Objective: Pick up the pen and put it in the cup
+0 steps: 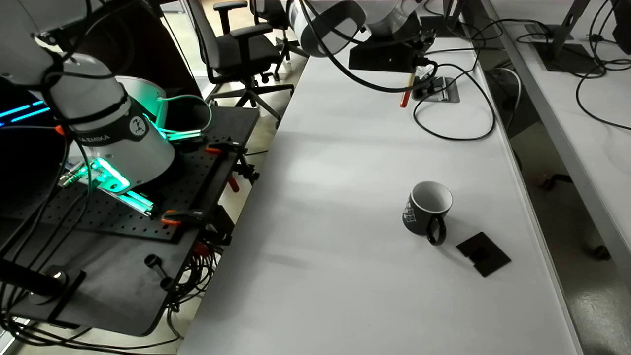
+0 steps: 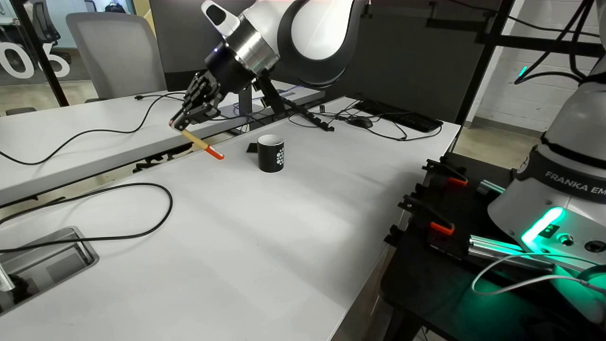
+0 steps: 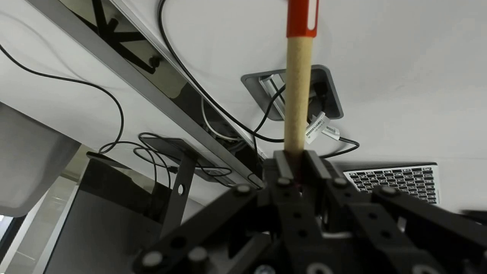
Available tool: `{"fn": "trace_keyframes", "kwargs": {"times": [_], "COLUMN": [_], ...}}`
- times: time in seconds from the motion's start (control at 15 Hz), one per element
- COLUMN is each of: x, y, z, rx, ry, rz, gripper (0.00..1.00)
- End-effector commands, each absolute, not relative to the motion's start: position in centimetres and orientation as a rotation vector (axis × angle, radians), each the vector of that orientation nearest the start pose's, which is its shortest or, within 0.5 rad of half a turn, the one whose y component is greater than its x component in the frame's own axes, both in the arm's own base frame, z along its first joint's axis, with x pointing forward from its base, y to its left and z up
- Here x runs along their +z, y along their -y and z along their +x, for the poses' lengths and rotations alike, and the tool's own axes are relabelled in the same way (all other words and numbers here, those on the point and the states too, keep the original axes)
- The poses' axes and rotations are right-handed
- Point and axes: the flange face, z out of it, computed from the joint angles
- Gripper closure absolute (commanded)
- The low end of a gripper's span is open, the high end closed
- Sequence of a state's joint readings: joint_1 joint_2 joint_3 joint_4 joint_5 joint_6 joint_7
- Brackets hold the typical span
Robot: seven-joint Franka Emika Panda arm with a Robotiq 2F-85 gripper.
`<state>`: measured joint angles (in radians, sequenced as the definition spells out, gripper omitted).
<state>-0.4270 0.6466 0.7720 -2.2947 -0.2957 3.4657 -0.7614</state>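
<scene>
Clamping the slender tan, wooden-looking, red-ended pen [image 3: 298, 95], your black claw [image 3: 297, 161] holds it aloft, tilted, well apart from the round black ceramic-looking mug [image 2: 270, 158]. Expect the pen light, stiff, perhaps slippery; gripping opposite its red end suits insertion.

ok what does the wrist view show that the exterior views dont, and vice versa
Only the wrist view shows print on the white cable label. Both exterior views alone show the black mug, flat black pad and robot base. All three share the pen, the gripper holding it and the grey recessed cable box.
</scene>
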Motion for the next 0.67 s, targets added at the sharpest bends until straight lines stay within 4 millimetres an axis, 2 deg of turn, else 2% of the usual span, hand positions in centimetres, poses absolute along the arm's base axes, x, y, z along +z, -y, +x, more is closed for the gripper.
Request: {"fn": "trace_keyframes", "kwargs": {"times": [0.0,0.2,0.6], "x": [23.8,24.3,27.5], "y": [-21.0,-20.2,-16.0], "z": [53.3,54.1,57.2], "rx": [-1.164,-1.185,-1.288], "ry": [1.450,1.406,1.214], "rz": [-2.269,-2.289,-2.358], "gripper": [0.97,0.97,0.97]}}
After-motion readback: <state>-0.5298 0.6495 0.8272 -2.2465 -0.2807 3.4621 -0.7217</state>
